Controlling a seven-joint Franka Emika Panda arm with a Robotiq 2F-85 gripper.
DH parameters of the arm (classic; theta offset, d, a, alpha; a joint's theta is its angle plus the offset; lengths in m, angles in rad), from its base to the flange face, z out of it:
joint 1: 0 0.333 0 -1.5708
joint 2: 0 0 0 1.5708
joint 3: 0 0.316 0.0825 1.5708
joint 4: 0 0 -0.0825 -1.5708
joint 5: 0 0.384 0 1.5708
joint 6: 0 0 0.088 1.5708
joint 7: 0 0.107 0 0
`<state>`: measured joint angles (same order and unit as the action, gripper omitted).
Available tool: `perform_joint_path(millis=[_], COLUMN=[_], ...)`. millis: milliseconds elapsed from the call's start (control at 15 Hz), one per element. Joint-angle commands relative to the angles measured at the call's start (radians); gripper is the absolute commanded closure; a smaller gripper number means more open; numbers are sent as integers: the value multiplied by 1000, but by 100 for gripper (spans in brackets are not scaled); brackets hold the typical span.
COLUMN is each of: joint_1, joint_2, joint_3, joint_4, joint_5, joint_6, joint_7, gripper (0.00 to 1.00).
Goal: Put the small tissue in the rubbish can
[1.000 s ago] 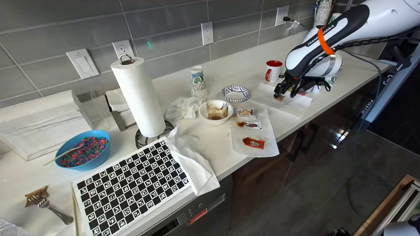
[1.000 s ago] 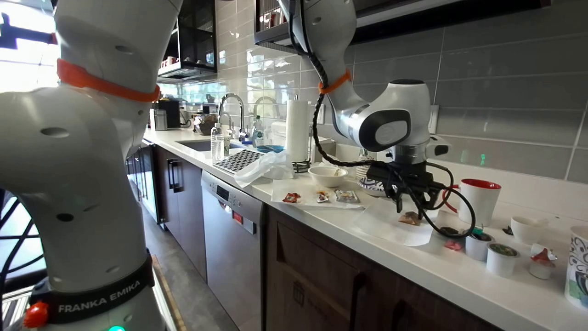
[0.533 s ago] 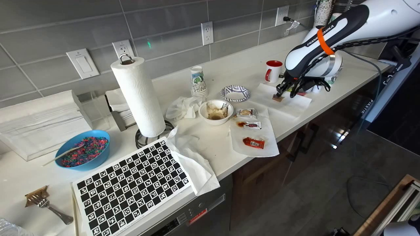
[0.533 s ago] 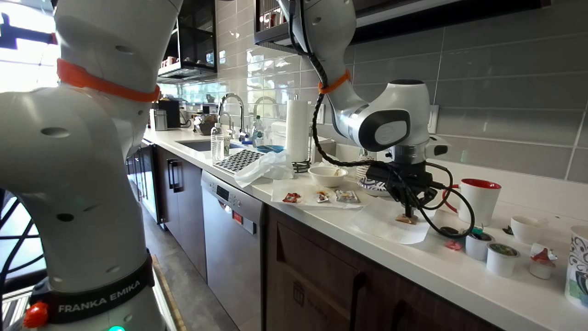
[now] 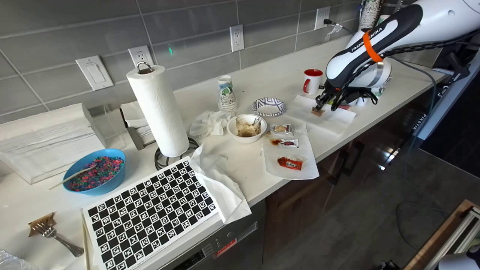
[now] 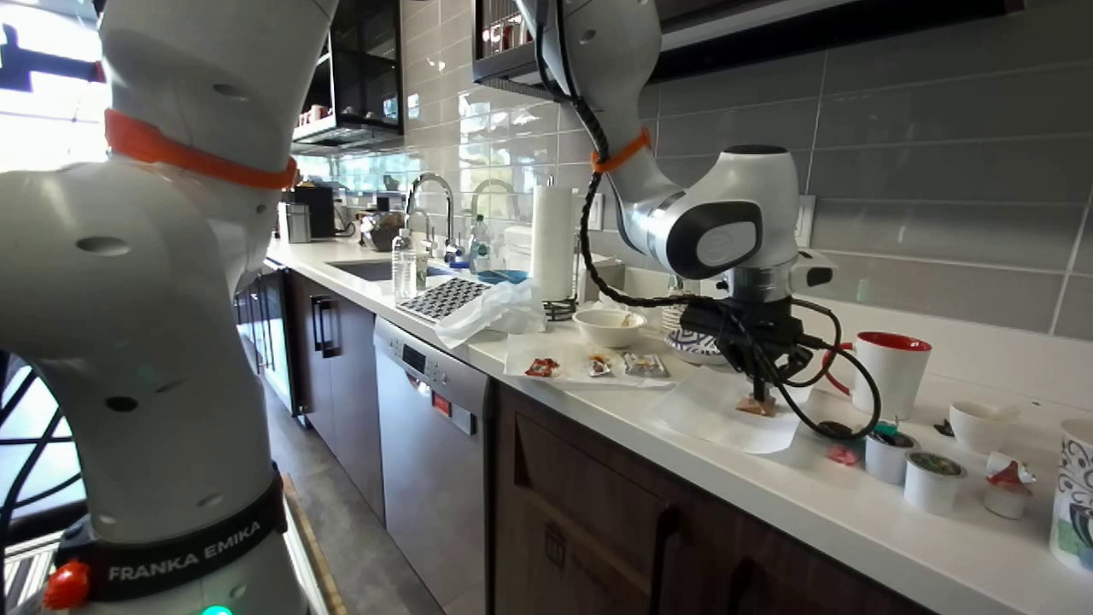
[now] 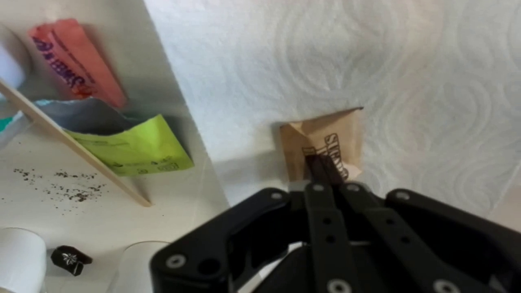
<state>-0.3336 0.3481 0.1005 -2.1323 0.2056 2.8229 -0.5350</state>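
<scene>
— How is the gripper set?
— Its fingers are pressed close together, and the brown sugar packet is pinched between the tips.
— And where is that packet held?
— Over the white paper towel spread on the counter; whether the towel is touched cannot be told.
— What is laid beside the towel?
— A pink packet and an opened green packet, the latter overlapped by a wooden stick. In both exterior views, a red-lined mug is seen nearby.
</scene>
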Motion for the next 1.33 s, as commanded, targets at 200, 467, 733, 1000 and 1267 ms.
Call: perform_joint_path(millis=[200,467,733,1000,1267], joint_1=[47,68,77,66,63], joint_2=[-116,-109,-85,-53,-27], joint_3=[-29,-43,-68,-73,-70], joint_4=[-100,-121,-134,-124,-103], joint_5=[-19,-9,-28,-31,-8], joint_6=[30,39,81,125,146], joint_7=[70,85,103,112,85], gripper=[100,60,31,1,9])
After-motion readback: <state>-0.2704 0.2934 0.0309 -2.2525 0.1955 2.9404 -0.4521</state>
